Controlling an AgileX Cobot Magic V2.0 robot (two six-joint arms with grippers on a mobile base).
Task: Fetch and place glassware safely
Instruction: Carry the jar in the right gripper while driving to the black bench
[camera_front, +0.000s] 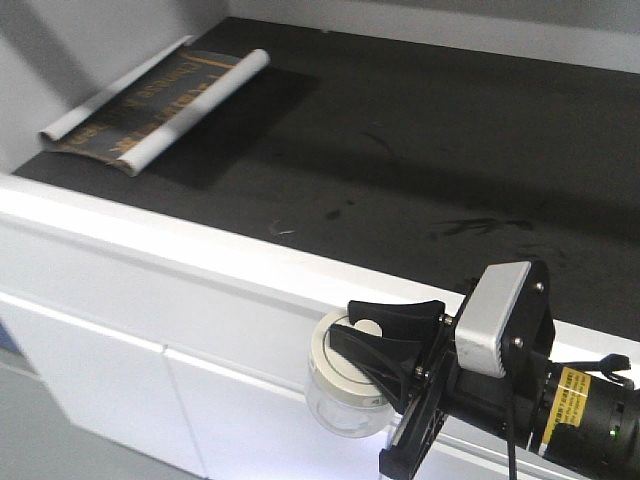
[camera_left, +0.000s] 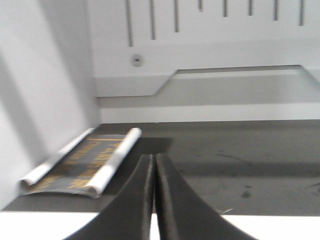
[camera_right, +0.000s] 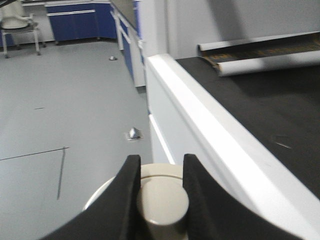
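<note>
While the front view looks down, the right pincer (camera_front: 375, 338) clamps the jar (camera_front: 340, 395) by its lid knob (camera_front: 368, 327), just outside the table (camera_front: 150, 235) rim. Left wrist view: the left pincer (camera_left: 152, 195) is pressed together. Right wrist view: fingers (camera_right: 127, 200) flank the knob.

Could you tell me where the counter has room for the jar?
Most of the black countertop is bare, from its white front rim to the back wall; only the far-left corner is taken, by a rolled sheet. The jar hangs outside the rim.
</note>
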